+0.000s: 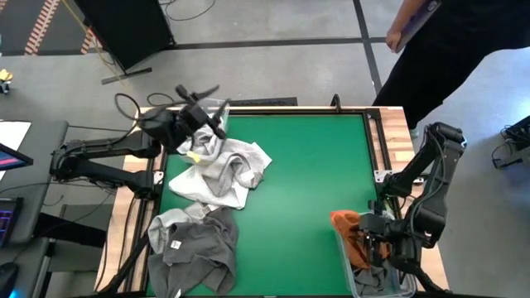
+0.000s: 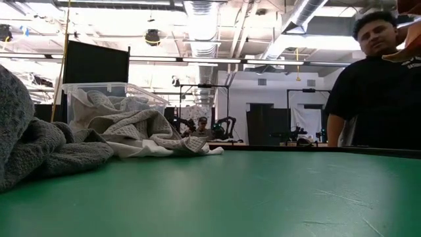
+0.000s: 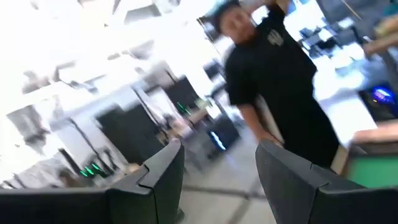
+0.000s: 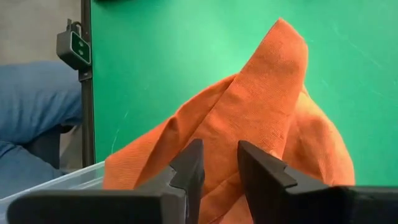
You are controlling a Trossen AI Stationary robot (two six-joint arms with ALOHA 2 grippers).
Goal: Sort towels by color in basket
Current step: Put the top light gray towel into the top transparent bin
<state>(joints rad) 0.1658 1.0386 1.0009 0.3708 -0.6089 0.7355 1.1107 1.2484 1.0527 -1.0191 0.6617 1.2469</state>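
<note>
An orange towel (image 1: 345, 225) hangs over the far rim of the clear basket (image 1: 406, 285) at the near right, and its far part lies on the green table. My right gripper (image 4: 219, 163) grips it, with orange cloth (image 4: 249, 112) showing in the gap. White and pale grey towels (image 1: 222, 170) lie heaped at the far left. Dark grey towels (image 1: 195, 244) lie at the near left. My left gripper (image 1: 207, 112) is open above the heap's far end, tipped up toward the room, with nothing between its fingers (image 3: 165, 177). My right gripper holds the orange towel, slanting down from above the basket. Its fingertips (image 4: 193, 155) touch the cloth.
A person in black (image 1: 447, 50) stands at the table's far right corner, and a leg in blue (image 4: 31, 106) shows beside the near edge. The middle of the green table (image 1: 315, 182) is bare. A clear box (image 2: 108, 92) shows behind the towel heap.
</note>
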